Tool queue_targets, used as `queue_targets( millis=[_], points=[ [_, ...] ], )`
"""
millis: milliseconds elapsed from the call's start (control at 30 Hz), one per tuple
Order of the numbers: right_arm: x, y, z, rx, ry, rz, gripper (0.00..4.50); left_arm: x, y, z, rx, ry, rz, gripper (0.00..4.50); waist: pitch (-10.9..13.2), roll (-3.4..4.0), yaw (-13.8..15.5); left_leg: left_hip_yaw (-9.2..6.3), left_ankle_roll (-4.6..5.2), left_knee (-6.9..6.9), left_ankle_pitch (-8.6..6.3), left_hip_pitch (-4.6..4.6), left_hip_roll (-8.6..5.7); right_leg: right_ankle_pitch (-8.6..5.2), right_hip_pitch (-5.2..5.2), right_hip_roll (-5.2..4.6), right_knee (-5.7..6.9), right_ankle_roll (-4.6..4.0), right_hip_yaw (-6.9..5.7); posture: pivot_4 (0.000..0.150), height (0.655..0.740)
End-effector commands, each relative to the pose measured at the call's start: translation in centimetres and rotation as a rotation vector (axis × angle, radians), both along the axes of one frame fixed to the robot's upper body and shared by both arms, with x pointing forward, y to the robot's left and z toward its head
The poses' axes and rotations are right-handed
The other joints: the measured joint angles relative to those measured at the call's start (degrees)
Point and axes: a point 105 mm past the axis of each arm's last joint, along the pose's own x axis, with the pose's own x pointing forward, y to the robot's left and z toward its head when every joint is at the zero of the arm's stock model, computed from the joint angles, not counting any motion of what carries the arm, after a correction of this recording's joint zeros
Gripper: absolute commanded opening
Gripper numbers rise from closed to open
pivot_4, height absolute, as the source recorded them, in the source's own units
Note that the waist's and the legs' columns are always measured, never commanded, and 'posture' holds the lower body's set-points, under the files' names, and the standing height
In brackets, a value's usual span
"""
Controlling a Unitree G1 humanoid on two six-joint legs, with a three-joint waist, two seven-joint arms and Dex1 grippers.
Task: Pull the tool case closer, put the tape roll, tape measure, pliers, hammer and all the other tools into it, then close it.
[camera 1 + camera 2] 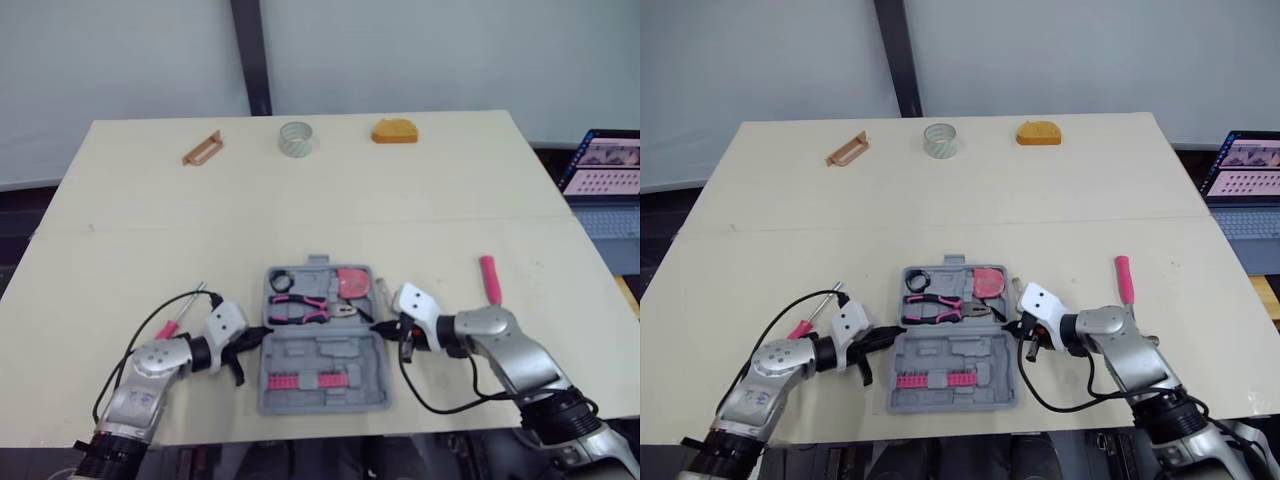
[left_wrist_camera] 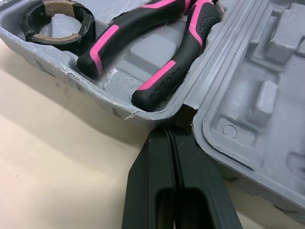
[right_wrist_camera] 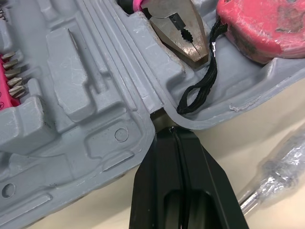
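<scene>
The grey tool case (image 1: 325, 350) lies open near the table's front edge. Its far half holds a black tape roll (image 1: 279, 280), pink-and-black pliers (image 1: 300, 308) and a red tape measure (image 1: 352, 282). A row of pink bits (image 1: 310, 380) sits in the near half. My left gripper (image 1: 262, 335) is shut, its tips (image 2: 169, 131) pressed into the hinge notch on the case's left side. On the right side, my right gripper (image 1: 378, 326) is also shut, with its tips (image 3: 169, 130) at the hinge notch there.
A pink-handled screwdriver (image 1: 170, 325) lies left of my left arm. A pink-handled tool (image 1: 489, 279) lies to the right, and a clear-handled tool (image 3: 281, 162) beside the case. At the far edge are a brown object (image 1: 203, 149), a pale tape roll (image 1: 297, 138) and an orange object (image 1: 394, 132). A laptop (image 1: 605, 165) stands off to the right.
</scene>
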Motion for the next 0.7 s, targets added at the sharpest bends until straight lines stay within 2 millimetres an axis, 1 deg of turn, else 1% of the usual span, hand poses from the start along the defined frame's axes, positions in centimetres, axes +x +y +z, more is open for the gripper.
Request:
queue_targets(
  millis=[33, 300, 700],
  points=[
    [-0.05, 1.24, 0.54, 0.035, -0.030, 0.032, 0.00, 0.22, -1.31, 0.42, -0.017, -0.032, -0.033, 0.02, 0.0, 0.00, 0.0, 0.00, 0.00, 0.00, 0.00, 0.00, 0.00, 0.00, 0.00, 0.00, 0.00, 0.00, 0.00, 0.150, 0.7400],
    [-0.07, 1.27, 0.53, 0.034, -0.033, 0.032, 0.00, 0.16, -1.64, 0.44, -0.025, -0.029, -0.039, 0.02, 0.0, 0.00, 0.0, 0.00, 0.00, 0.00, 0.00, 0.00, 0.00, 0.00, 0.00, 0.00, 0.00, 0.00, 0.00, 0.150, 0.7400],
    [-0.20, 0.67, 0.28, 0.023, -0.024, 0.027, 0.00, 0.24, -0.70, 0.52, -0.007, -0.029, -0.022, 0.02, 0.0, 0.00, 0.0, 0.00, 0.00, 0.00, 0.00, 0.00, 0.01, 0.00, 0.00, 0.00, -0.01, 0.00, 0.00, 0.150, 0.7400]
  ],
)
